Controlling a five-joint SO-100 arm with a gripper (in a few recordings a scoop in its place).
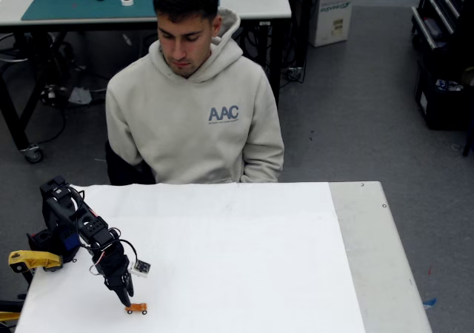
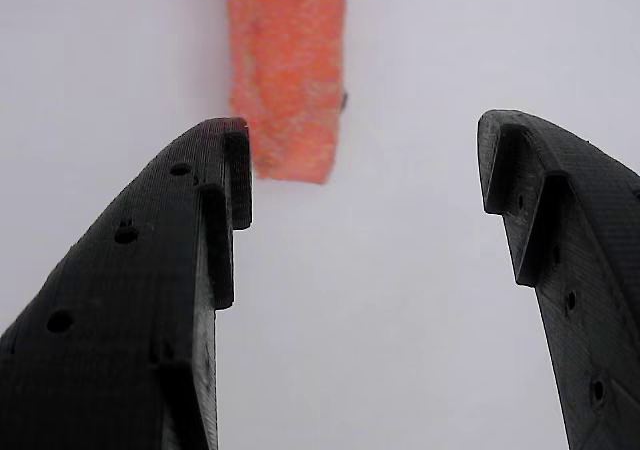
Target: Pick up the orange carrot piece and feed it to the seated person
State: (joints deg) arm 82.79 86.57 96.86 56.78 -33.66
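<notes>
The small, stubby bright-orange carrot piece [image 1: 136, 308] lies flat on the white tabletop [image 1: 244, 259] near its front-left corner in the fixed view, with bare white surface around it and nothing between it and the black two-finger gripper [image 1: 126, 299], which points down just beside its left end. In the wrist view the black fingers [image 2: 150, 300] stand wide apart with nothing held; the carrot piece's near end lies just beside the left fingertip, inside the gap. A yellow plastic clamp piece [image 1: 33, 259] sits at the table's left edge by the arm's base. Behind the far edge sits the seated person [image 1: 194, 118] in a light grey hoodie lettered "AAC" on the chest, looking down.
</notes>
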